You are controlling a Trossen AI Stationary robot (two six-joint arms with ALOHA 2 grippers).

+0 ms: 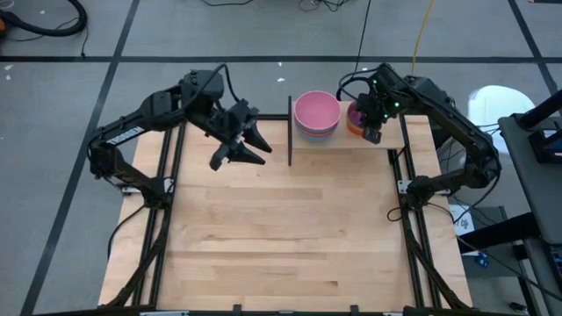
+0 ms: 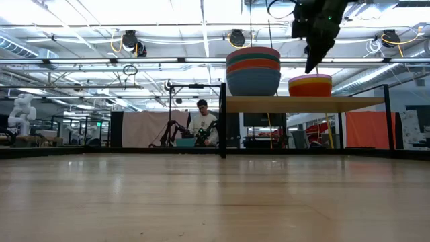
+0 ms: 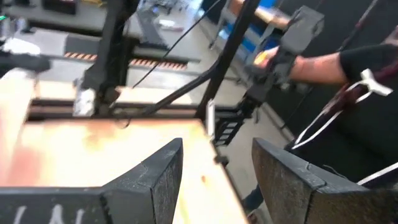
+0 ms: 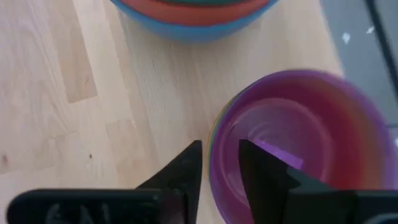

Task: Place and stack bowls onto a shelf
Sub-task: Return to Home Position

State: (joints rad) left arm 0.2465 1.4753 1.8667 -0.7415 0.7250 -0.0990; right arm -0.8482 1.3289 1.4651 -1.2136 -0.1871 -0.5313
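The shelf [image 1: 327, 146] stands at the table's far edge, right of the middle. On it sits a stack of large bowls [image 2: 253, 70], pink on top, then teal, red-orange and blue. Right of it stands a stack of small bowls [image 2: 310, 85] with a purple bowl [image 4: 298, 143] on top and orange at the bottom. My right gripper [image 4: 219, 152] points down over the purple bowl's near-left rim, open, one finger on each side of the rim. My left gripper [image 1: 239, 161] hangs open and empty above the table, left of the shelf.
The shelf's black post [image 1: 290, 132] stands between my left gripper and the large bowls. Bare wooden tabletop [image 1: 281, 228] stretches toward the near edge. Black frame rails run along both table sides. A person [image 2: 201, 122] sits far off in the room.
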